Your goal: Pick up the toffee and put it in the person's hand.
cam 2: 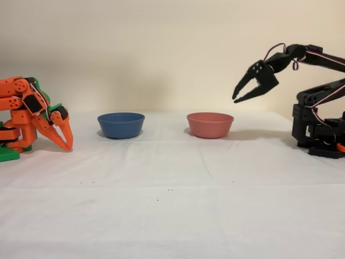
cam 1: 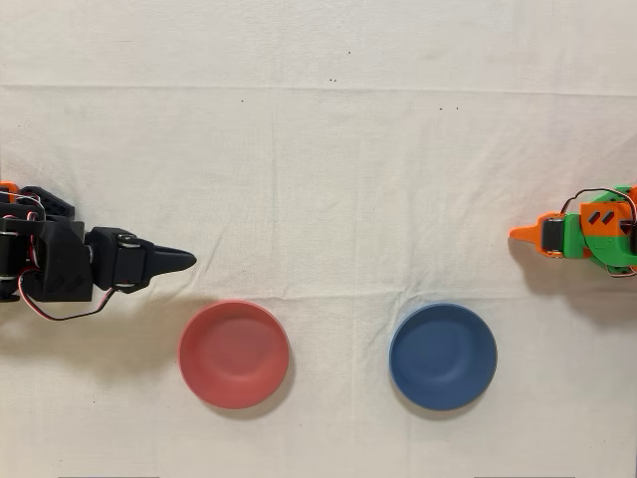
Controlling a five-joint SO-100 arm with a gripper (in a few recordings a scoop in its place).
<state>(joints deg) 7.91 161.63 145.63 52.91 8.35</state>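
**Black arm raised, pincer shut and holding nothing**

Overhead view: the black arm's pincer [cam 1: 184, 261] points right from the left edge, just above the red bowl [cam 1: 234, 354]. The blue bowl [cam 1: 443, 356] sits to its right on the white bench [cam 1: 328, 159].

Fixed view: the pincer [cam 2: 235, 96] hangs in the air with its jaws shut, up and right of the red bowl [cam 2: 209, 124]. The blue bowl [cam 2: 121, 124] stands left of it, near the idle orange arm [cam 2: 32, 113]. I cannot tell where the toffee is.
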